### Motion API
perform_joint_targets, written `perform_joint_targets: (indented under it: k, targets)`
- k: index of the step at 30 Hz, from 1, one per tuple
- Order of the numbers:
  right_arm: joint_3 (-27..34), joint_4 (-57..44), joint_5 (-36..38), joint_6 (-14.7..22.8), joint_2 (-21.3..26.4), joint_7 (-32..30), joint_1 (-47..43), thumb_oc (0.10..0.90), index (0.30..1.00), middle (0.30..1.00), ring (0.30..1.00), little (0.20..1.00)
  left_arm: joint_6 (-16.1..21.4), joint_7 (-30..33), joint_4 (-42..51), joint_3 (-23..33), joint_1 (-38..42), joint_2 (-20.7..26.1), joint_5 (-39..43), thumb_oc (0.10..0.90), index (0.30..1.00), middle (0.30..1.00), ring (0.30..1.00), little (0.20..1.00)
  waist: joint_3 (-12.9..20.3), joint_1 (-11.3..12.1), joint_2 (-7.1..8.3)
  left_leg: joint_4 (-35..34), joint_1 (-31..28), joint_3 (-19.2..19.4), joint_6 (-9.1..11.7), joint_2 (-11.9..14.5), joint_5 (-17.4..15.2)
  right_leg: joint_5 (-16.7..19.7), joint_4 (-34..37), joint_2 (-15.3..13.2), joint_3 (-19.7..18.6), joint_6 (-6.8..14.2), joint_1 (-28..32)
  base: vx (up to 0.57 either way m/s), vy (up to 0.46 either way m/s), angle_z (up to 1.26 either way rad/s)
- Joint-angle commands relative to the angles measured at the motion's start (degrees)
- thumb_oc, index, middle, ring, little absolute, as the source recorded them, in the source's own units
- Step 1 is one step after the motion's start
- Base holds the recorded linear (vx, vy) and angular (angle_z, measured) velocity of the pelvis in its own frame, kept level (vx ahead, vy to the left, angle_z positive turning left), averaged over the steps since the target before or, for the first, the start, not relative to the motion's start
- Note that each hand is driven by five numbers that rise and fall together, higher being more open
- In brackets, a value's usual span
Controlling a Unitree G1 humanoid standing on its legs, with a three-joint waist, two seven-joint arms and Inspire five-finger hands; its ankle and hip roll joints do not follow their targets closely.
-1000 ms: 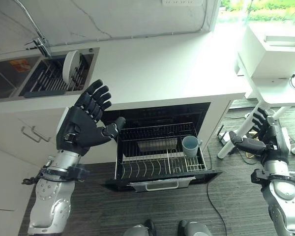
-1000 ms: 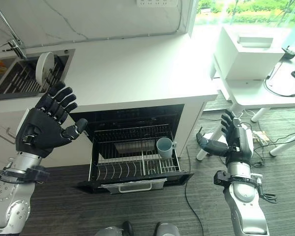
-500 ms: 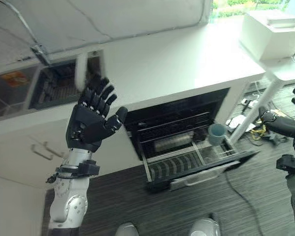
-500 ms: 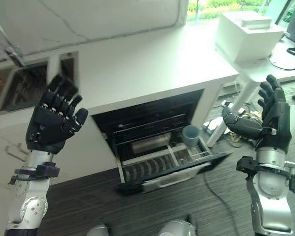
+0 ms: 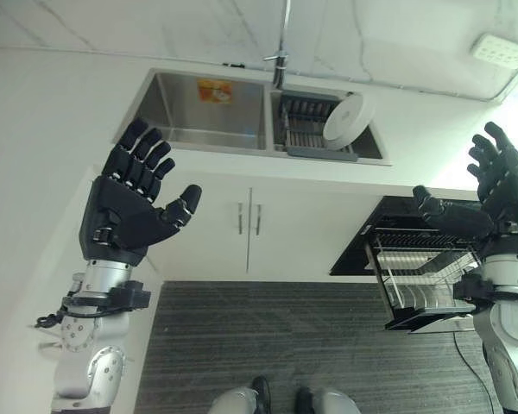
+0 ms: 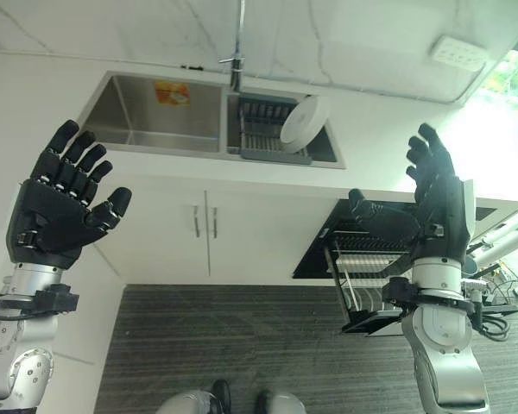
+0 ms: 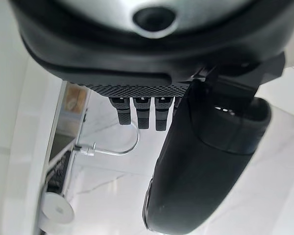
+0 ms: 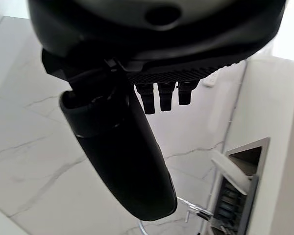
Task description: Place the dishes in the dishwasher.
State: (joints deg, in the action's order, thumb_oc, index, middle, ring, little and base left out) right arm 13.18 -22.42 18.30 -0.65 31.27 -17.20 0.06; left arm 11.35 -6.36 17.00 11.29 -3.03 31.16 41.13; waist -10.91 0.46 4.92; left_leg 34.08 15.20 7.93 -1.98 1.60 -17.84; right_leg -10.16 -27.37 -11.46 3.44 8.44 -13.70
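Note:
A white plate (image 5: 347,118) stands on edge in the dark drying rack (image 5: 304,131) in the sink's right basin; it also appears as the plate (image 7: 58,213) in the left wrist view. The dishwasher (image 5: 432,278) is open at the right, its wire rack (image 6: 371,280) pulled out. My left hand (image 5: 131,207) is raised at the left, open and empty, well short of the sink. My right hand (image 6: 434,207) is raised above the dishwasher, open and empty.
A steel double sink (image 5: 194,110) with a tap (image 5: 281,59) is set in the white counter (image 5: 52,112). White cupboard doors (image 5: 242,233) with handles sit under it. Dark grey floor (image 5: 276,345) lies below. A wall socket (image 5: 495,50) is at the upper right.
The camera has swung left: the sink now sits at the middle and the dishwasher at the right edge. Both hands stay raised and open.

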Motion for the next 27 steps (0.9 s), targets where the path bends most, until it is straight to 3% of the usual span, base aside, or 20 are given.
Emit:
perform_joint_targets:
  k: [1,11,22,23,24,25,27]
  targets:
    - [4.49,-1.05,0.6,4.98,3.49,-0.9,-2.6,0.8,0.9,0.9,0.9,0.9,5.67,1.43,6.33,0.54,4.42,-0.26,-3.63,0.8,0.9,0.9,0.9,0.9,5.21,-1.53,-2.89,-16.89,-10.74,-2.27,1.62,-2.84,3.14,2.99,10.18,5.34,5.26,-1.21,5.9,-0.04,-0.032,-0.15]
    - [2.6,-0.64,2.0,5.99,3.58,0.82,-4.21,0.8,0.9,0.9,0.9,0.9,6.71,5.62,5.88,-0.03,4.95,0.5,-8.04,0.8,0.9,0.9,0.9,0.9,6.04,-1.65,-3.66,-16.89,-10.84,-1.04,1.98,-1.72,3.23,1.24,10.18,7.1,4.86,-2.36,6.26,-0.04,-0.091,-0.15]
    - [-0.57,-2.32,4.8,5.97,1.75,3.57,-4.31,0.8,0.9,0.9,0.9,0.9,5.79,5.98,5.61,-2.35,5.97,0.15,-10.26,0.8,0.9,0.9,0.9,0.9,6.01,-3.63,-4.76,-16.89,-13.2,1.27,3.44,0.5,3.75,-0.85,10.18,10.47,3.62,-4.39,7.74,0.02,-0.176,-0.12]
    - [-0.86,-2.33,5.34,6.14,1.9,4.1,-4.34,0.8,0.9,0.9,0.9,0.9,6.09,6.2,5.5,-2.7,6.15,0.16,-10.69,0.8,0.9,0.9,0.9,0.9,5.83,-3.76,-4.71,-16.89,-13.95,2.13,3.89,0.43,4.6,-0.96,10.18,10.46,3.81,-4.65,7.84,0.09,-0.177,-0.16]
    - [-1.21,-2.68,5.21,6.36,2.11,4.85,-4.1,0.8,0.9,0.9,0.9,0.9,6.28,6.51,5.66,-3.3,6.39,-0.4,-11.8,0.8,0.9,0.9,0.9,0.9,5.11,-3.41,-4.13,-16.89,-14.73,3.34,5.68,0.94,11.41,-1.12,10.18,9.93,3.87,-5.29,8.55,0.1,-0.207,-0.19]
    - [-1.27,-2.92,5.67,6.41,2.46,5.15,-3.93,0.8,0.9,0.9,0.9,0.9,6.14,6.67,5.93,-3.61,6.51,-0.72,-11.9,0.8,0.9,0.9,0.9,0.9,4.57,-3.1,-3.12,-16.89,-15.04,3.72,6.59,0.66,15.65,-0.98,10.18,9.16,3.4,-5.84,8.94,0.09,-0.208,-0.18]
    - [-1.44,-3.45,5.36,6.64,2.4,7.71,-3.55,0.8,0.9,0.9,0.9,0.9,5.28,6.32,6.53,-3.97,6.58,-2.32,-12.72,0.8,0.9,0.9,0.9,0.9,2.56,-2.61,-1.59,-12.8,-10.76,3.32,6.89,0.48,18.31,-0.51,10.18,8.34,2.15,-6.37,10.05,0.08,-0.117,-0.13]
